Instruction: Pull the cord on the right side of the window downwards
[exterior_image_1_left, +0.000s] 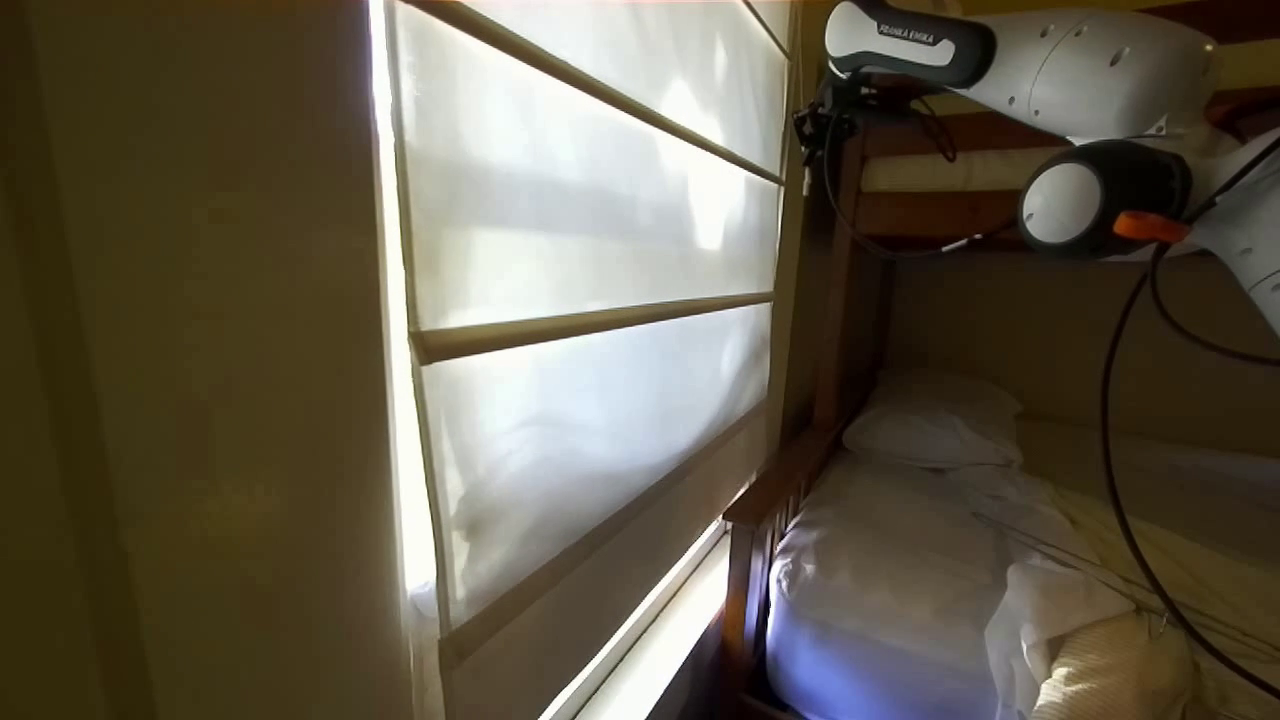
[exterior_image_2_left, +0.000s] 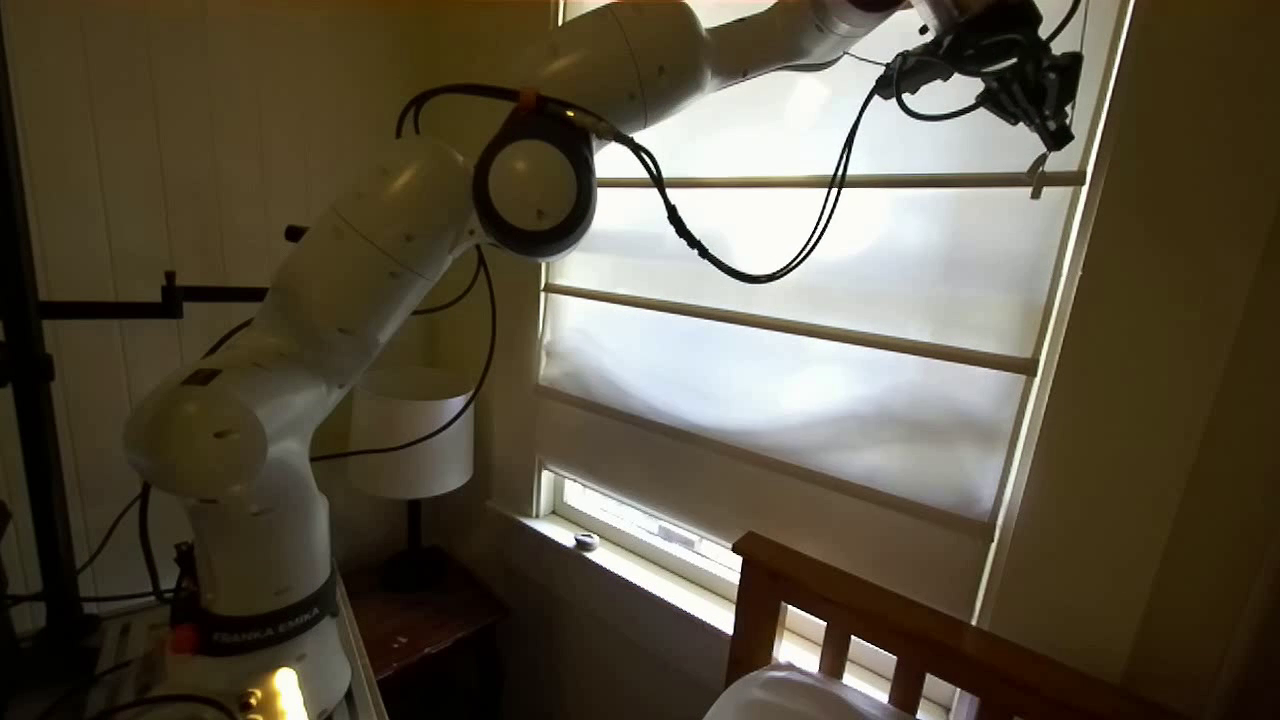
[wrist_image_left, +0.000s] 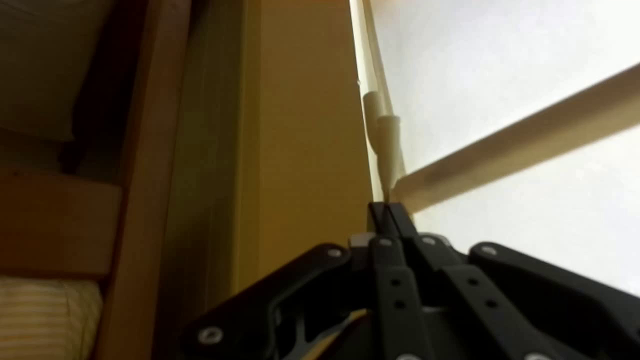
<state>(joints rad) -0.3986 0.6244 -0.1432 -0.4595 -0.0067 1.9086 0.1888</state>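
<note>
A pale shade (exterior_image_2_left: 830, 255) in wide folds covers most of the window (exterior_image_2_left: 610, 507), whose lowest strip shows bright underneath. High at the right side of the shade in that exterior view, my gripper (exterior_image_2_left: 1058, 140) points downward. In the wrist view the gripper (wrist_image_left: 385, 205) has its fingertips pressed together on the thin cord (wrist_image_left: 386, 194), just where it enters a pale tapered end piece (wrist_image_left: 389, 142). This end piece (exterior_image_2_left: 1037, 184) dangles just under the fingertips. A similar pale shape, a second piece or a shadow, lies beside it in the wrist view.
The wall (wrist_image_left: 305, 130) beside the window runs close to the fingers. A wooden bunk bed (exterior_image_1_left: 765, 490) stands below and behind the arm. Black cable (exterior_image_2_left: 755, 278) loops from the arm in front of the shade. A lamp (exterior_image_2_left: 412, 430) stands in the corner.
</note>
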